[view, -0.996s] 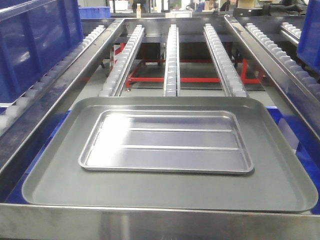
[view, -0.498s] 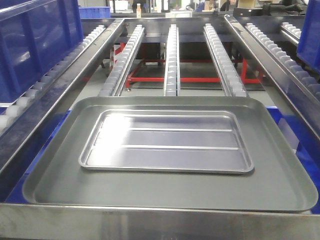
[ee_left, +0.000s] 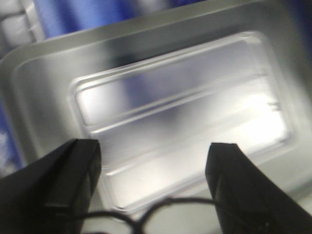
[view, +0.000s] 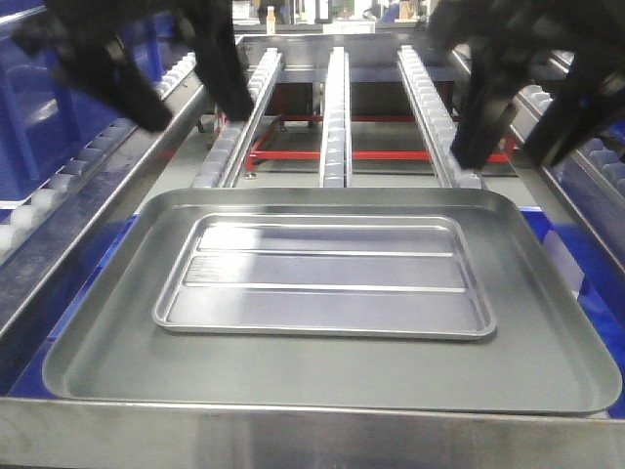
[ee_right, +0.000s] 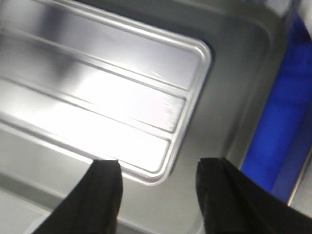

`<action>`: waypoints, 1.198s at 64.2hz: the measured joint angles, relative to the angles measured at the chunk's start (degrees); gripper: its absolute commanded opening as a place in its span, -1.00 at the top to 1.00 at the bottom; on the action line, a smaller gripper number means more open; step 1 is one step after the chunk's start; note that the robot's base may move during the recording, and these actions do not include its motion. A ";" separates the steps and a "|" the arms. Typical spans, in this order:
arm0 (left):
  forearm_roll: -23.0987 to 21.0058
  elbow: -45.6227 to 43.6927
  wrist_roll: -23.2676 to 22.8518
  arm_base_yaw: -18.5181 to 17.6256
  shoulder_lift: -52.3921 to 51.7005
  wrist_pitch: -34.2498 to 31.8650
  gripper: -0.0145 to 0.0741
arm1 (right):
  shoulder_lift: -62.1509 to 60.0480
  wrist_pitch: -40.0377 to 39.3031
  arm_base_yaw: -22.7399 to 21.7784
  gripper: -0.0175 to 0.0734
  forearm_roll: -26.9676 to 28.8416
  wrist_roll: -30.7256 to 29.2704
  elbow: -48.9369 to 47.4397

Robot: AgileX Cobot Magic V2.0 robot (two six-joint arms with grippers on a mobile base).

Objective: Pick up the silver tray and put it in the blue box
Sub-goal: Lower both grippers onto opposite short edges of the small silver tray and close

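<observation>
The shiny silver tray (view: 325,278) with two raised ribs lies flat inside a larger dull grey tray (view: 98,352). Both grippers hang above the far side of the trays, blurred and touching nothing. My left gripper (view: 190,107) is open at the upper left. My right gripper (view: 513,147) is open at the upper right. The left wrist view looks down on the silver tray (ee_left: 180,112) through the open left gripper (ee_left: 153,148). In the right wrist view the open right gripper (ee_right: 160,165) frames a corner of the silver tray (ee_right: 97,92). A blue box (view: 49,107) stands at the far left, partly behind the left arm.
The grey tray (ee_right: 234,87) rests on blue plastic (view: 586,274) that shows at both of its sides. Roller rails (view: 335,107) run away behind the trays over a red frame (view: 391,154). A steel rail (view: 293,435) crosses the near edge.
Both arms have come into the front view from the top, where neither showed before. The two trays have not moved.
</observation>
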 measured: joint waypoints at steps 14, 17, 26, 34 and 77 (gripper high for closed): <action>6.90 -3.62 -12.51 0.00 8.91 5.34 -0.15 | 9.53 1.49 0.00 -0.39 -4.42 10.20 -4.56; 7.16 -3.63 -13.85 0.00 10.21 5.46 -0.15 | 10.65 1.06 0.00 -0.39 -4.56 11.21 -4.66; 7.29 -3.63 -16.40 0.00 12.63 5.46 -0.15 | 13.31 -0.05 0.00 -0.39 -4.77 13.33 -4.86; 7.42 -3.86 -17.99 0.00 14.07 4.65 -0.15 | 15.52 -1.52 0.00 -0.39 -4.77 14.20 -4.86; 9.42 -4.47 -18.52 0.00 18.84 4.05 -0.09 | 20.70 -2.58 -0.69 -0.34 -5.91 14.52 -5.14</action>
